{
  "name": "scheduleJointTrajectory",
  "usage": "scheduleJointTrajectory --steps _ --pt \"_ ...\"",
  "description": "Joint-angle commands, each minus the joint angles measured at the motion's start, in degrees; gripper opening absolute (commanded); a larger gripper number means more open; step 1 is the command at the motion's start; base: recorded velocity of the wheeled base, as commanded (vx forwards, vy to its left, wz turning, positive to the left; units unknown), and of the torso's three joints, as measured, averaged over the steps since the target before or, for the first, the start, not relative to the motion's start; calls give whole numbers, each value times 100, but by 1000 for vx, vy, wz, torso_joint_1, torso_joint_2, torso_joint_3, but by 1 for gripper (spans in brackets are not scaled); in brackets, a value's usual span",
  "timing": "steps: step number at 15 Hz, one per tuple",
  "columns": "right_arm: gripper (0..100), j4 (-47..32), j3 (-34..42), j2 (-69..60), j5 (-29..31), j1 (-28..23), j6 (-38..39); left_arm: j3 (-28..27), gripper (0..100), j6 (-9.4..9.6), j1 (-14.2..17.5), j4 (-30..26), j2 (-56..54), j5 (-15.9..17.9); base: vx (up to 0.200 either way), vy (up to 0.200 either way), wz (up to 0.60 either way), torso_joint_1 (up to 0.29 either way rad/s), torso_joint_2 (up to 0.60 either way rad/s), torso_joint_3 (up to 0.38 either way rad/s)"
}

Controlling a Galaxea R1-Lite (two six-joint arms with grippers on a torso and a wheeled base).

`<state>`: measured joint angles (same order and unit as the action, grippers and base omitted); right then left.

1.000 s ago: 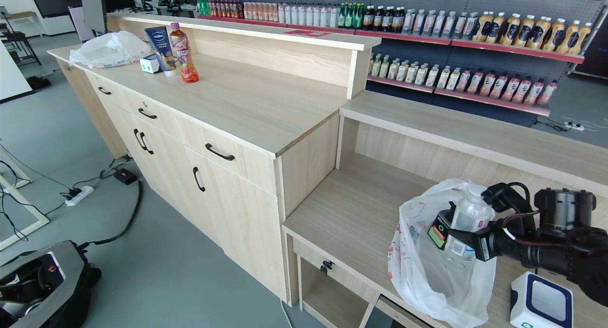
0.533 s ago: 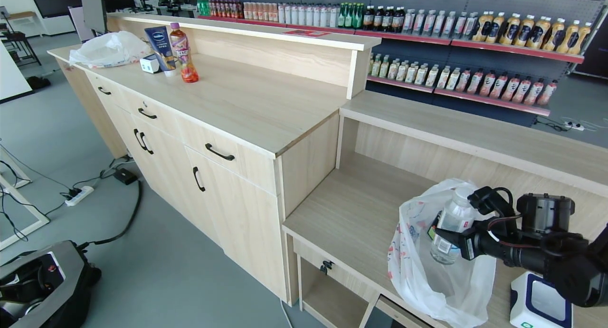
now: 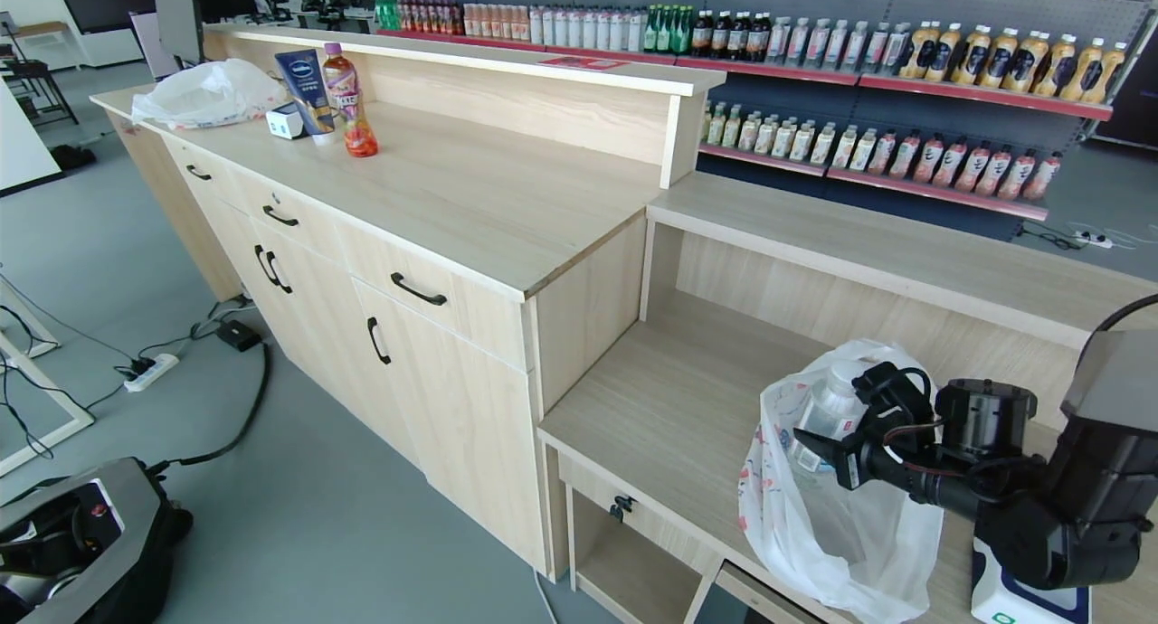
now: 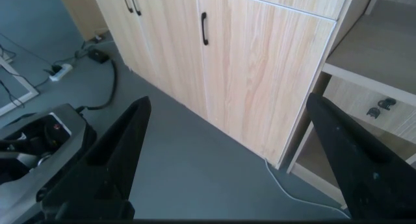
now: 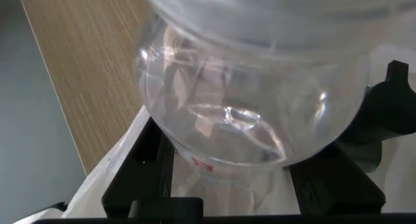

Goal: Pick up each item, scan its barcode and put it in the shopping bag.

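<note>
A clear plastic bottle [image 3: 819, 414] is held in my right gripper [image 3: 828, 443], which is shut on it. The bottle sits tilted in the mouth of the white shopping bag [image 3: 841, 543] on the low desk [image 3: 674, 407]. Seen from the right wrist, the bottle's rounded shoulder [image 5: 253, 87] lies between the black fingers [image 5: 140, 178], with bag plastic beneath. My left gripper [image 4: 227, 165] hangs open over the grey floor beside the cabinet doors, holding nothing. An orange drink bottle [image 3: 349, 104] and a blue tube [image 3: 305, 81] stand far off on the high counter.
A white barcode scanner [image 3: 1027, 597] stands at the desk's near right corner, partly behind my right arm. The high counter [image 3: 470, 199] also carries a small white device [image 3: 286, 121] and a second plastic bag [image 3: 206, 95]. Drink shelves [image 3: 868, 145] line the back wall. Cables lie on the floor [image 3: 154, 371].
My right gripper has carried the clear bottle leftward and down, a little deeper into the bag's opening. The arm's elbow now shows at the right edge.
</note>
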<state>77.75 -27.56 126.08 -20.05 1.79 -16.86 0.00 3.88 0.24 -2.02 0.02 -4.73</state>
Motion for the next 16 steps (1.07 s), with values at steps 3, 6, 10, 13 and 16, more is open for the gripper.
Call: scheduleJointTrajectory --steps 3,6,10,13,16 --pt "0 487 -30 576 -7 120 -2 0 100 -1 2 0 -2 -2 0 0 0 0 0 0" --pt "0 961 -39 936 -16 128 -10 0 100 -1 2 0 -2 -2 0 0 0 0 0 0" --pt "0 1014 -65 1103 -25 102 -54 0 100 -1 2 0 -2 -2 0 0 0 0 0 0" --pt "0 1014 -65 1121 -25 102 -54 0 100 -1 2 0 -2 -2 0 0 0 0 0 0" --pt "0 1014 -47 1130 -16 76 -72 0 100 -1 2 0 -2 -2 0 0 0 0 0 0"
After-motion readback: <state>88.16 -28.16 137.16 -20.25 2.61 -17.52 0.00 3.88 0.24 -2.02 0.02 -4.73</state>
